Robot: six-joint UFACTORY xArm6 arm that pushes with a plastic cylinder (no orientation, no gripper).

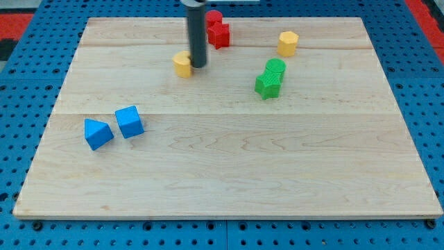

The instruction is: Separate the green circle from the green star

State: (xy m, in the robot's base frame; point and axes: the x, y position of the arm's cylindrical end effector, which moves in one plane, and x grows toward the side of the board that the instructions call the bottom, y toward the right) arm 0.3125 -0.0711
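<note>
The green circle (275,67) sits right of the board's middle, touching the green star (267,85) just below and left of it. My rod comes down from the view's top, and my tip (198,66) rests on the board well to the left of both green blocks. The tip is right beside a yellow block (182,64), at its right side.
A red circle (214,18) and a red block (220,35) sit near the top, partly behind the rod. A yellow hexagon (288,43) lies above right of the green circle. A blue triangle (98,133) and a blue cube (130,121) sit at the left of the wooden board (229,160).
</note>
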